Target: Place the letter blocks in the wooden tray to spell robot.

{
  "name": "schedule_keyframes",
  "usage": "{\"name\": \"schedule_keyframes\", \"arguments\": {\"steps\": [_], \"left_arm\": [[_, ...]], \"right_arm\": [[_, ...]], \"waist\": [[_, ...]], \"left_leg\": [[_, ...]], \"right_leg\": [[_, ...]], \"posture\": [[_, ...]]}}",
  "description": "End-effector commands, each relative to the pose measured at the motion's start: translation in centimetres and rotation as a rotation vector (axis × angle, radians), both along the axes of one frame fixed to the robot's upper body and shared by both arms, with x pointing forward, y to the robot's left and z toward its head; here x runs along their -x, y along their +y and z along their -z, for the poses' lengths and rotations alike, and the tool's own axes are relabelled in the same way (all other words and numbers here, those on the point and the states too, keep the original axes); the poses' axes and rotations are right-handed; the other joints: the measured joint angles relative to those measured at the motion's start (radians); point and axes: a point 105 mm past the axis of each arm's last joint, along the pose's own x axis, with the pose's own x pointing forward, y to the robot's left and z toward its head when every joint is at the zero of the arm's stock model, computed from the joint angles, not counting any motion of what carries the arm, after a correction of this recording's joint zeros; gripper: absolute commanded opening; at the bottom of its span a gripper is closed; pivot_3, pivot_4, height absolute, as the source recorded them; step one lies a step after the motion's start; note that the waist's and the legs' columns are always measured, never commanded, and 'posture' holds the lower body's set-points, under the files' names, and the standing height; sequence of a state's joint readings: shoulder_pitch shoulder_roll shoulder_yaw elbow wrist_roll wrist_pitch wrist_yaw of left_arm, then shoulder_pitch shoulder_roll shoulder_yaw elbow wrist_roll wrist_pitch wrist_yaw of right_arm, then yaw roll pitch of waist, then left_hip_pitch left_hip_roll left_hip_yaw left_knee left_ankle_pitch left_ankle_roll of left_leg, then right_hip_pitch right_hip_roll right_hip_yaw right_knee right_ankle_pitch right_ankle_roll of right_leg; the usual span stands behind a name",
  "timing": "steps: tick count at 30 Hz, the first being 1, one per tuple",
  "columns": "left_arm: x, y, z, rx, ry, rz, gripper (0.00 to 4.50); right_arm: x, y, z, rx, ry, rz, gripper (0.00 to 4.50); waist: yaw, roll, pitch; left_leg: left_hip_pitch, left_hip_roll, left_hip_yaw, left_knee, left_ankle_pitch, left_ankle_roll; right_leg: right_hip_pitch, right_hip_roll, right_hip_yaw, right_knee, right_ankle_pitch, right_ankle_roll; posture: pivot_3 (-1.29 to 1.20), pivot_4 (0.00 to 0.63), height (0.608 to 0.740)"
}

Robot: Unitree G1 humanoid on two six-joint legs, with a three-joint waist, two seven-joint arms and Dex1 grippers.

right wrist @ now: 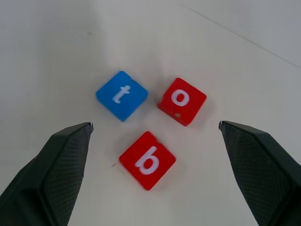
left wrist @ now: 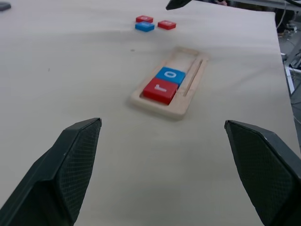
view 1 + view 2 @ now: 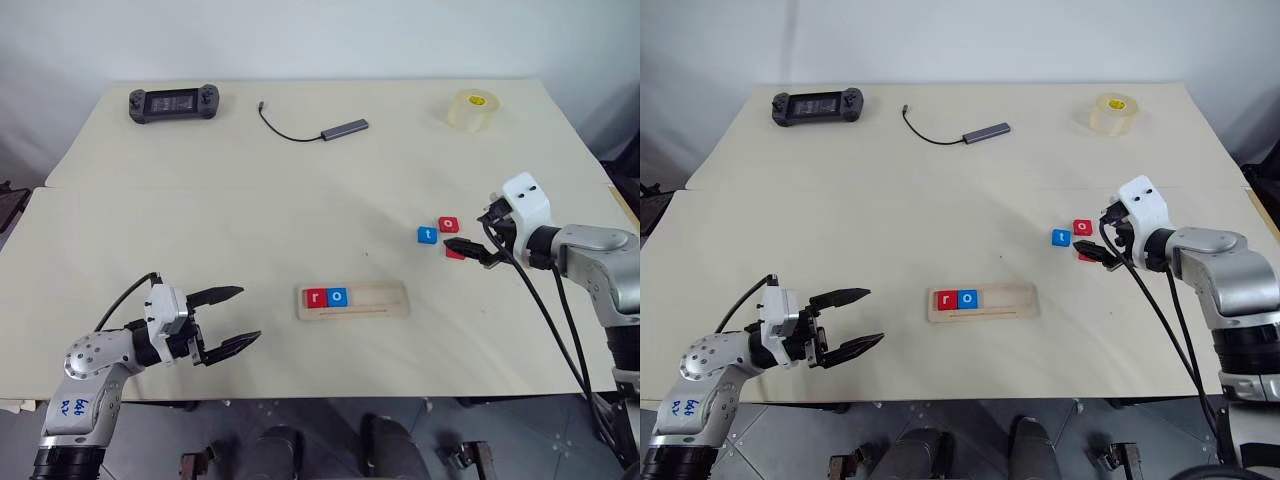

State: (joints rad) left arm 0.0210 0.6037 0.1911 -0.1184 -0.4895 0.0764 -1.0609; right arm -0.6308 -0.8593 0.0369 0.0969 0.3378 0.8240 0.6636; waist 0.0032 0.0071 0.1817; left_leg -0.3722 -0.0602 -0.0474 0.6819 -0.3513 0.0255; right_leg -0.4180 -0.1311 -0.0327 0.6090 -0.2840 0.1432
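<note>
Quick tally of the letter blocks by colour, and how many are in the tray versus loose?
Red: 3 — r in the wooden tray; o and b loose on the table.
Blue: 2 — o in the tray; t loose.
In tray: 2
Loose: 3
Total: 5

Red square letter block "b" [image 3: 455, 253]: mostly hidden behind the right gripper [image 3: 462, 249] in both head views, only a red sliver showing. Its letter reads from the right wrist view alone.

Black handheld controller [image 3: 172, 103], far left corner of the table: screen content too small to tell.

Clear tape roll [image 3: 471, 109], far right corner: label on top unreadable.

Pale wooden tray [image 3: 385, 297]: narrow groove along its near rim.
</note>
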Motion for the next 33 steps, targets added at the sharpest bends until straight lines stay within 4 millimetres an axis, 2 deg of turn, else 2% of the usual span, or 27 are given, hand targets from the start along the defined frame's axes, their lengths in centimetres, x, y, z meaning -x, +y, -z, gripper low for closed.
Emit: {"name": "schedule_keyframes", "arguments": {"steps": [1,8,16,23,26,32,33], "left_arm": [[0.2,-0.1,-1.2,-0.001,-0.053,-0.003,4.46],[-0.3,-0.1,-1.3,-0.008,-0.078,-0.023,4.46],[-0.5,-0.3,-1.1,-0.018,-0.085,-0.013,4.46],[-0.3,-0.7,-0.9,-0.02,-0.09,-0.004,4.46],[-0.3,-0.8,-1.1,-0.023,-0.094,-0.001,4.5],[-0.4,-1.2,-1.7,-0.02,-0.118,0.026,4.5],[-0.3,-1.4,-1.7,-0.014,-0.122,0.037,4.5]], "right_arm": [[-0.4,0.0,-1.0,0.01,-0.032,0.006,4.5],[-0.3,0.6,-1.4,-0.014,-0.043,0.015,4.5],[-0.3,-0.2,-1.1,-0.074,0.012,0.185,4.5],[-0.2,0.1,2.6,-0.166,0.08,0.383,4.5],[0.2,0.3,3.5,-0.148,0.109,0.421,3.85],[0.6,-0.3,3.7,-0.142,0.111,0.466,1.74],[0.5,-0.3,3.5,-0.151,0.104,0.467,1.51]], "waist": [[-0.001,0.0,0.0],[-0.004,0.0,0.0],[-0.004,0.0,0.0],[-0.005,0.0,0.0],[-0.003,0.0,0.0],[-0.002,0.0,0.0],[-0.001,0.0,0.0]], "left_leg": [[0.0,0.0,0.0,0.0,0.0,0.0],[0.0,0.0,0.0,0.001,0.0,0.0],[0.0,0.0,0.0,0.001,0.0,0.0],[0.0,0.0,0.0,0.001,0.0,0.0],[0.001,0.0,0.001,0.001,0.0,0.0],[0.001,0.0,0.0,0.001,0.0,0.0],[0.001,-0.001,0.0,0.001,0.0,0.0]], "right_leg": [[0.0,0.0,0.0,0.0,0.0,0.0],[0.0,0.0,-0.001,0.0,0.0,0.0],[0.0,0.0,-0.001,0.001,0.0,0.0],[0.0,0.001,-0.001,0.002,0.0,0.0],[0.0,0.0,-0.001,0.002,0.0,0.0],[0.001,0.0,-0.001,0.003,0.0,0.0],[0.001,0.0,-0.001,0.003,0.0,0.0]], "posture": [[0.0,0.15,0.74],[0.0,0.15,0.74],[0.0,0.15,0.74],[0.0,0.15,0.74],[0.0,0.15,0.74],[0.0,0.15,0.74],[0.0,0.15,0.74]]}}
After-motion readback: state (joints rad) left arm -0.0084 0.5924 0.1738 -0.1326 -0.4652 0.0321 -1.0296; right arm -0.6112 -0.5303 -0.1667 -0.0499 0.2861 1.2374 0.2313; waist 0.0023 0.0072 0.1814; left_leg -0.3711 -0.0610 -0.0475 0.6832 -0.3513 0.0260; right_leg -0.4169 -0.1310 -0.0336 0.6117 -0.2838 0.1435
